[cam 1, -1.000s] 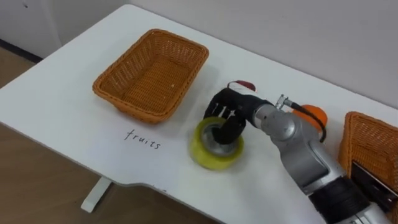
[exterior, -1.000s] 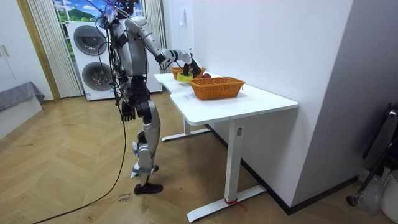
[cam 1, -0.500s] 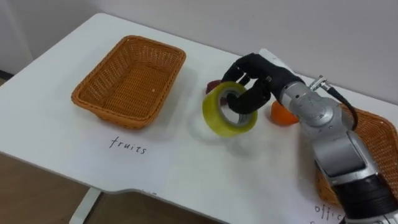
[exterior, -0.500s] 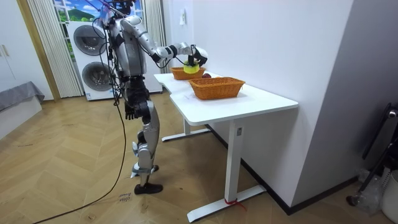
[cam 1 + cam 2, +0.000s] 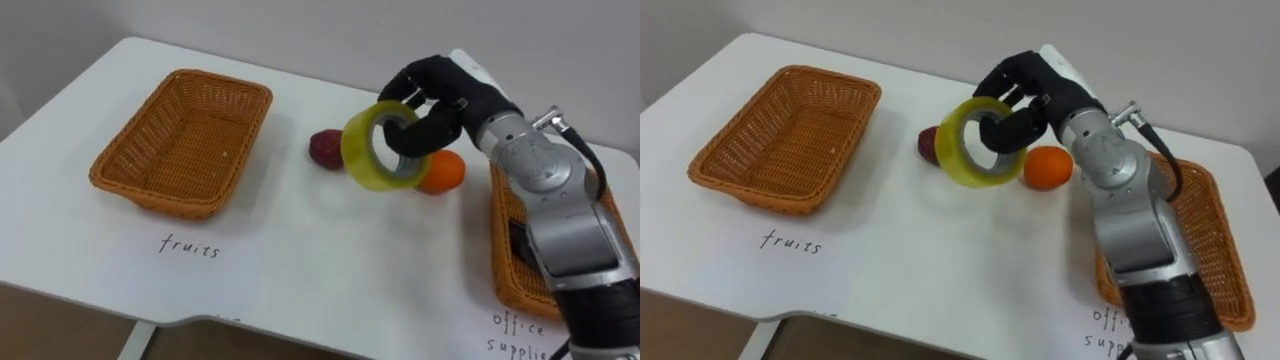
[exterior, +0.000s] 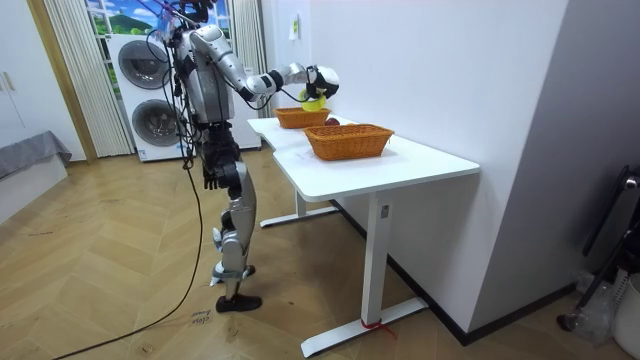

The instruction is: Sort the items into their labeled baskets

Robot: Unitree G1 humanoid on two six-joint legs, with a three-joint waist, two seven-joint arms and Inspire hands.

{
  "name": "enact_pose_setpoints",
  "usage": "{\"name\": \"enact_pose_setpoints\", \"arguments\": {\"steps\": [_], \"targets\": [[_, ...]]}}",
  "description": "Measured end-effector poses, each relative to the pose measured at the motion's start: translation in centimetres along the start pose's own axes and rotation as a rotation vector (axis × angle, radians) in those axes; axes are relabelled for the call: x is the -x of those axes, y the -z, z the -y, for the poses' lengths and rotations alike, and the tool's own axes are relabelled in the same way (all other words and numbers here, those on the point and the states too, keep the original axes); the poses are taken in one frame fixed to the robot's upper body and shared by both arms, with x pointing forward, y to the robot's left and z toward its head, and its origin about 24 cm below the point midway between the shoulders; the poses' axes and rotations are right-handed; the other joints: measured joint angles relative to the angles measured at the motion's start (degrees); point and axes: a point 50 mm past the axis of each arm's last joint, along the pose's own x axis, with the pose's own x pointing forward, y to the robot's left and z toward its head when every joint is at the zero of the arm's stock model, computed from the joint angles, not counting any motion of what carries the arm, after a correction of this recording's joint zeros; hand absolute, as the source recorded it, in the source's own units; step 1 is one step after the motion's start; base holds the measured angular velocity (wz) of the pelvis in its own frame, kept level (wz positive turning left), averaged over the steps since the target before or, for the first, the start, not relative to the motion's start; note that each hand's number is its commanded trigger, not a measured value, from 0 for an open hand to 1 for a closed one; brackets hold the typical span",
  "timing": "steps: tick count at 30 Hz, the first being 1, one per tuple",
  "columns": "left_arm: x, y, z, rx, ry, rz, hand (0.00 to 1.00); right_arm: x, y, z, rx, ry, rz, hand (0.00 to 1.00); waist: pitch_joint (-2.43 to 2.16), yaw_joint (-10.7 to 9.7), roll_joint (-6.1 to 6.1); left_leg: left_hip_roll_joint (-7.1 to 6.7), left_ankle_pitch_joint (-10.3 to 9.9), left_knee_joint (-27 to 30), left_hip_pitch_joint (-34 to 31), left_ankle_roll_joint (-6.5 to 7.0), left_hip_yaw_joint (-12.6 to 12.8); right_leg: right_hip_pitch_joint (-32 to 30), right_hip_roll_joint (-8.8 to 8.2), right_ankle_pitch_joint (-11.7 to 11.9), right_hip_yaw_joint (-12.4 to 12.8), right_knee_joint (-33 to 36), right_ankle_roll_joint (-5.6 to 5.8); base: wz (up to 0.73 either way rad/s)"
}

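Note:
My right hand (image 5: pixel 437 98) (image 5: pixel 1025 92) is shut on a yellow roll of tape (image 5: pixel 380 147) (image 5: pixel 978 143), fingers hooked through its hole, holding it in the air above the middle of the white table (image 5: pixel 300 270). Behind the tape lie a dark red fruit (image 5: pixel 324 149) (image 5: pixel 929 143) and an orange (image 5: pixel 441 172) (image 5: pixel 1047 168). The empty fruit basket (image 5: pixel 180 140) (image 5: pixel 785 135) stands at the left. The office supplies basket (image 5: pixel 520 250) (image 5: pixel 1205 240) sits at the right, partly behind my forearm, with a dark item inside. My left hand (image 6: pixel 207 178) hangs by my side in the room view.
Handwritten labels on the table mark the basket places: one (image 5: pixel 190 246) before the left basket, one (image 5: pixel 520 330) at the front right edge. A white wall runs behind the table. I stand at the table's long side, washing machines (image 6: pixel 150 95) behind me.
My right hand has lifted the tape roll off the table and carried it up and to the right. The camera has also panned, so both baskets have shifted left in the view.

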Motion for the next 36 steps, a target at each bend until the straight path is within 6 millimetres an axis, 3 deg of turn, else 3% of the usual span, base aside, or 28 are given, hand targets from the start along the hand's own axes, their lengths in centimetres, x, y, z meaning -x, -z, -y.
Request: {"name": "enact_pose_setpoints", "arguments": {"steps": [10,15,22,28,36], "targets": [[0.1,0.7,0.0,0.0,0.004,-0.002,0.0,0.6,1.2,2.8,-0.02,0.159,-0.025,1.0,0.05,-1.5,-0.21,0.01,0.0,0.0,0.5,0.01,0.4,0.1,0.0,0.0,0.0,0.0,0.0,-0.01],[0.0,1.1,0.3,-0.001,0.028,-0.007,0.0,1.4,2.6,3.2,-0.035,0.196,-0.057,1.0,0.03,-1.8,-0.36,-0.02,0.0,-0.8,0.9,0.05,0.3,0.5,-0.03,0.0,0.1,0.0,0.01,-0.01],[0.1,1.4,0.5,0.029,0.052,-0.019,0.0,2.3,4.5,4.1,-0.084,0.251,-0.11,1.0,0.18,-3.6,-0.1,-0.01,-0.1,-0.5,0.4,0.09,0.2,0.0,0.38,0.0,0.8,-0.1,0.03,-0.02],[0.1,1.2,0.5,0.032,0.055,-0.009,0.0,3.1,5.9,5.1,-0.142,0.315,-0.142,1.0,-0.06,-5.2,-0.15,0.02,0.0,-0.2,0.2,0.09,0.3,-0.4,0.43,0.0,0.9,0.0,0.03,0.0],[0.1,1.2,0.5,0.032,0.054,-0.006,0.0,3.4,6.3,5.4,-0.142,0.359,-0.16,1.0,-0.15,-7.8,-0.21,0.14,-0.1,-0.6,0.7,0.09,1.1,-0.3,0.64,0.0,1.7,0.0,0.03,-0.04]]}}
